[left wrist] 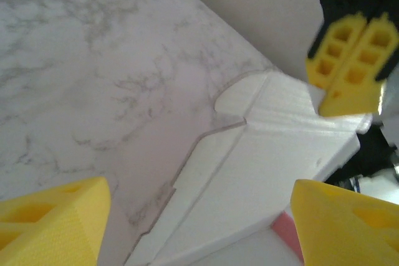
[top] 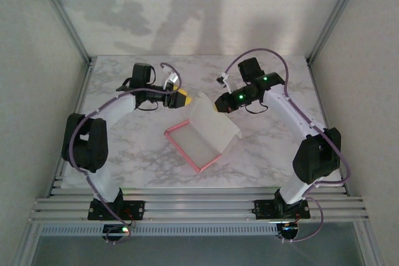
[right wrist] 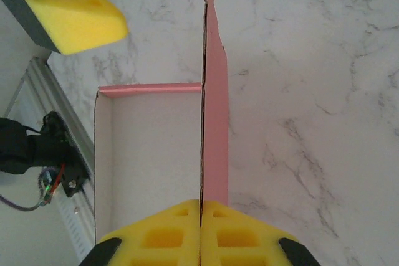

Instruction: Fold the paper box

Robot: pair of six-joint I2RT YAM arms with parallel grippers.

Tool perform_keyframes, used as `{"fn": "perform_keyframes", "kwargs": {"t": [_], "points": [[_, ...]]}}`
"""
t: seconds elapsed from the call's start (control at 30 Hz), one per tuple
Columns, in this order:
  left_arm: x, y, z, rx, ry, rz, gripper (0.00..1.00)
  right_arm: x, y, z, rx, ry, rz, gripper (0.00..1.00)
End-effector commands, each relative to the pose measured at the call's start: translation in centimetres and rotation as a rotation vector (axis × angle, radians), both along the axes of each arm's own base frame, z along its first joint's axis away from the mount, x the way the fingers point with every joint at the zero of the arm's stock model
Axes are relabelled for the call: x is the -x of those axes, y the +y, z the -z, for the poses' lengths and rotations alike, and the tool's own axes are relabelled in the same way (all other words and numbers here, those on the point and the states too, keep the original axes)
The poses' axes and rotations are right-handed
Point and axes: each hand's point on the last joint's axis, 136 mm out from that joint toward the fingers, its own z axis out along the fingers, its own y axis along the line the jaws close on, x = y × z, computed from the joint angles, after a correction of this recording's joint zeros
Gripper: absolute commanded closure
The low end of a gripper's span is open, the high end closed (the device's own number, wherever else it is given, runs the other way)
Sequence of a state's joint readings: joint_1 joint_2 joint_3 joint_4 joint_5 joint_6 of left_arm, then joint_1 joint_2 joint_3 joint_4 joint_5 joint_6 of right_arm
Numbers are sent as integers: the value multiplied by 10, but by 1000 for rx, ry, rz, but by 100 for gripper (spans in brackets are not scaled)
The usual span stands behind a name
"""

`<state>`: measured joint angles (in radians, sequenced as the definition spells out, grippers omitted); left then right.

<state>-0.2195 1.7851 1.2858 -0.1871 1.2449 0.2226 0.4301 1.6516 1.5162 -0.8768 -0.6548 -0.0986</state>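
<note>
The box (top: 198, 144) lies at the middle of the marble table (top: 131, 154), between the two arms. It forms a shallow open tray, white inside with a pink rim, and one long white panel (top: 215, 119) stands up from its far side. The right end effector (right wrist: 200, 215) is clamped on the free edge of that panel. In the right wrist view its two yellow fingers (right wrist: 162, 238) meet with just the thin paperboard between them, the white face and tray to the left and the pink face to the right. The left wrist view shows the same grip from the other side: the right arm's yellow pads (left wrist: 349, 73) are pressed together on the panel's edge near a corner, just beside a rounded tab flap (left wrist: 240, 95). The left end effector (top: 182, 97) is spread wide and holds nothing. In its own wrist view one finger sits low on the left over bare table and the other low on the right, with the creased white paperboard lying between them. Whether the right-hand finger touches the paperboard cannot be told. From above, the left end effector sits just beside the panel's far-left corner and faces the right end effector across it.
</note>
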Motion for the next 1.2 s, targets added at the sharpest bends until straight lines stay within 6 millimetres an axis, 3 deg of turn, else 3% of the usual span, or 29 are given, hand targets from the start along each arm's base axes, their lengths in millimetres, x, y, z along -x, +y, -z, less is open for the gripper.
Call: {"fn": "perform_keyframes", "kwargs": {"t": [0.0,0.2,0.43,0.83,1.17], "points": [[33,0,8,17,31,168,27,9,7,-9,-42,38,-61,94],[46,-1,15,7,82,258,40,11,12,-12,-53,76,-96,95],[62,-1,8,74,113,366,51,14,15,-12,-52,87,-114,95],[54,-2,4,91,102,359,50,29,18,-11,-57,122,-157,95],[42,3,-6,101,82,331,49,43,19,-22,-88,154,-198,96]]}}
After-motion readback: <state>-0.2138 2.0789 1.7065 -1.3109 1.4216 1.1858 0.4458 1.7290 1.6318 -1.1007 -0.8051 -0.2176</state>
